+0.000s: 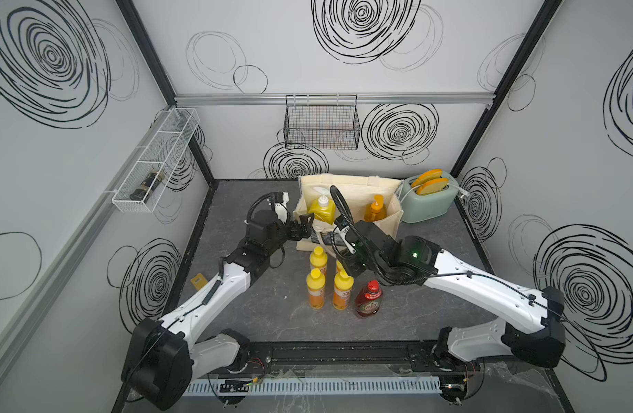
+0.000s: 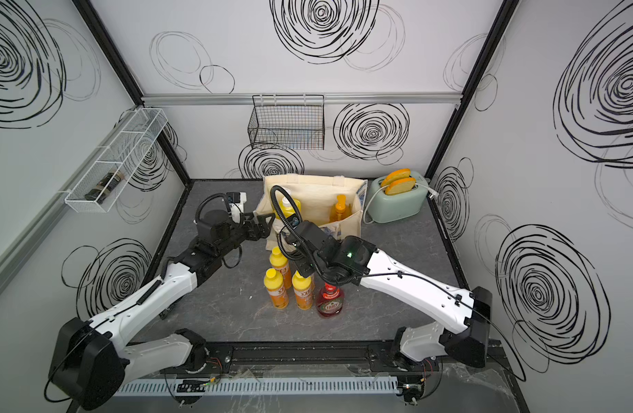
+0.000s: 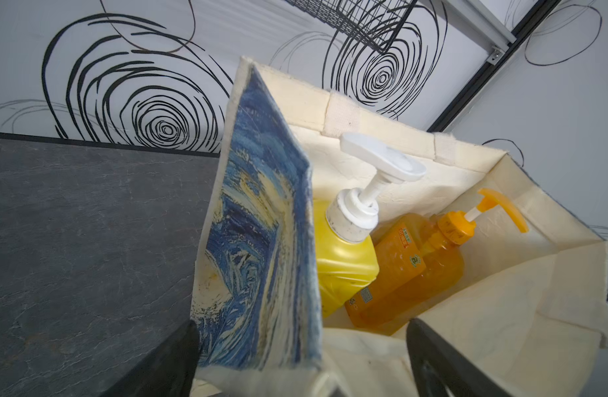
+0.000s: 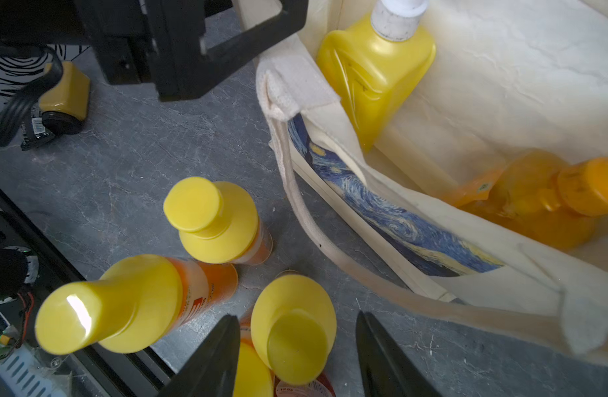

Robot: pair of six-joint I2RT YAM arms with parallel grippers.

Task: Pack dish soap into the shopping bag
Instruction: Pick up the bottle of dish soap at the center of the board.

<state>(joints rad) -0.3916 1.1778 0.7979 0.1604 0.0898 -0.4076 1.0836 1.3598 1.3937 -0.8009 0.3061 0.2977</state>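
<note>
The cream shopping bag (image 1: pixel 347 189) (image 2: pixel 307 195) stands open at the back of the table. Inside it stand a yellow white-pump bottle (image 1: pixel 322 209) (image 3: pixel 343 261) and a clear orange pump bottle (image 1: pixel 375 211) (image 3: pixel 409 268). My left gripper (image 1: pixel 304 225) (image 3: pixel 302 361) is open, its jaws astride the bag's printed side wall (image 3: pixel 261 240). Several small yellow bottles (image 1: pixel 315 289) and a red Fairy bottle (image 1: pixel 369 298) stand in front of the bag. My right gripper (image 1: pixel 347 266) (image 4: pixel 297 357) hangs open over one yellow bottle (image 4: pixel 295 330), whose cap sits between the fingers with gaps either side.
A mint toaster (image 1: pixel 429 196) with toast stands right of the bag. A black wire basket (image 1: pixel 322 123) hangs on the back wall and a white wire shelf (image 1: pixel 154 161) on the left wall. A small yellow item (image 1: pixel 198 280) lies beside the left arm. The bag's loop handle (image 4: pixel 316 237) droops near the bottles.
</note>
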